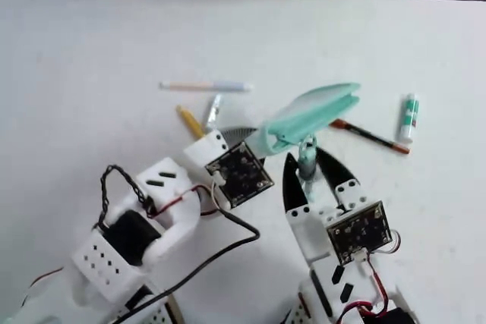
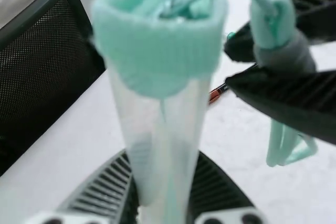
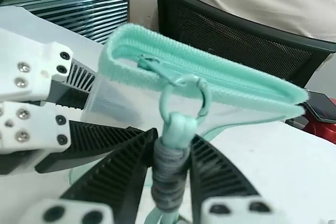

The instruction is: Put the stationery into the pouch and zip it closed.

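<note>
1. On the left side of the white tabletop (image 1: 76, 51) you can see a long pale pen (image 1: 205, 86). A yellow pen (image 1: 190, 121) and a small silver thing (image 1: 214, 110) lie nearer the arms.
2. Your left gripper (image 1: 249, 139) has its fingers squeezed tight on one end of the mint green pouch (image 1: 311, 111).
3. The pouch is held between your two grippers, with its zip edge on top. None of the pens are inside the grippers' grasp; they all lie on the tabletop.
4. Your right gripper (image 1: 306, 158) has its fingers pinched on the grey pull cord (image 3: 170, 177). The cord hangs from the zip ring (image 3: 185, 98).
5. To the right, a red and black pencil (image 1: 370, 136) lies with one end just beside the pouch.
6. Farthest right lies a white and green glue stick (image 1: 408, 117), near the pencil's other end.
</note>
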Controlling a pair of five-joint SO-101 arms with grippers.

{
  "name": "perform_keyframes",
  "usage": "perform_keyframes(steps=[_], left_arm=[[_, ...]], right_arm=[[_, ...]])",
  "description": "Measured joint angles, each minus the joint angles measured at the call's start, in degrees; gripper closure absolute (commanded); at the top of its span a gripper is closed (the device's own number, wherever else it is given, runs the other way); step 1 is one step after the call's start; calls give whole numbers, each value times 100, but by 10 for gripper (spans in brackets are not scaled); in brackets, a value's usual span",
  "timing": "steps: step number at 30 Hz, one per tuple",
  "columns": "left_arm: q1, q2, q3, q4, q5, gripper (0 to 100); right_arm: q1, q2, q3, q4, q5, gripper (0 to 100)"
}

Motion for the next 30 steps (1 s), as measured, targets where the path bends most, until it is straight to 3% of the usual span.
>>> perform_keyframes(steps=[9,22,30], left_arm=[[0,0,0,0,0,976],[0,0,237,-273,-9,976],[-114,0,237,-273,-9,976]], right_arm=[[0,0,0,105,0,839],[9,0,-9,193,0,841],[18,0,-9,193,0,950]])
